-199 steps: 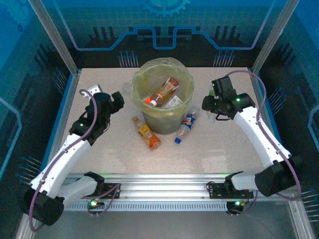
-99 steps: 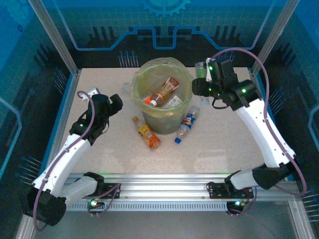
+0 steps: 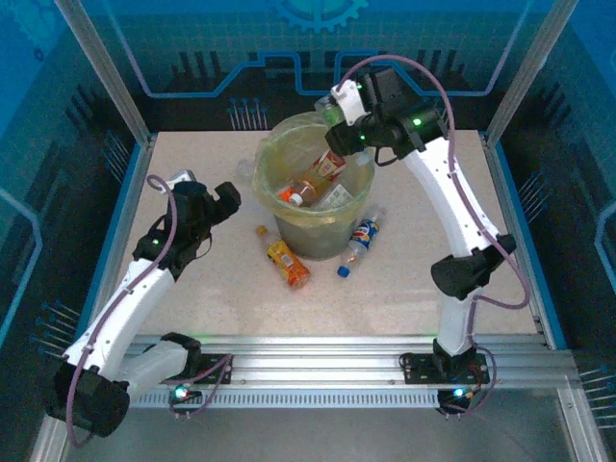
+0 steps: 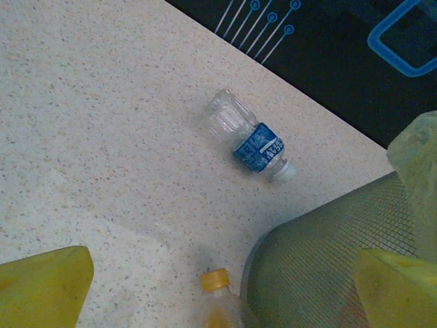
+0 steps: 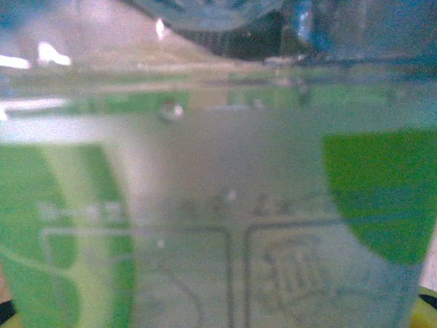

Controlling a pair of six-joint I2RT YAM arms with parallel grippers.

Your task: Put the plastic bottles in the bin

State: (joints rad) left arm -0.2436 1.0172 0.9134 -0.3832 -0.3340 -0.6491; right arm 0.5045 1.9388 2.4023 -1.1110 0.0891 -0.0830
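From above, I am holding my right pincer (image 3: 339, 108) up over the far rim of the bin (image 3: 268, 164), which is standing in the middle of the table (image 3: 433, 279); from this height I cannot tell how its jaws are set. A few bottles (image 3: 313, 180) are lying inside the bin. An orange bottle (image 3: 289, 265) is lying on the table just in front of it, and a blue-and-red-labelled bottle (image 3: 360, 238) is lying just beside its foot on the right. My left pincer (image 3: 229, 197) is hovering near the bin's left side. Through my left wrist, my yellow fingers (image 4: 41, 287) are standing spread wide at the lower corners, gripping nothing. A clear blue-labelled bottle (image 4: 247, 137) is lying on its side on the table, its white cap pointing toward the bin and apart from it. A yellow-capped bottle (image 4: 217, 301) is showing at the bottom edge, just beside the bin's wall, and the bag liner (image 4: 416, 150) is hanging over the rim at the right. Through my right wrist, a clear green-labelled bottle (image 5: 218, 205) is sitting blurred right against the lens. I am pinching it in my right pincer.
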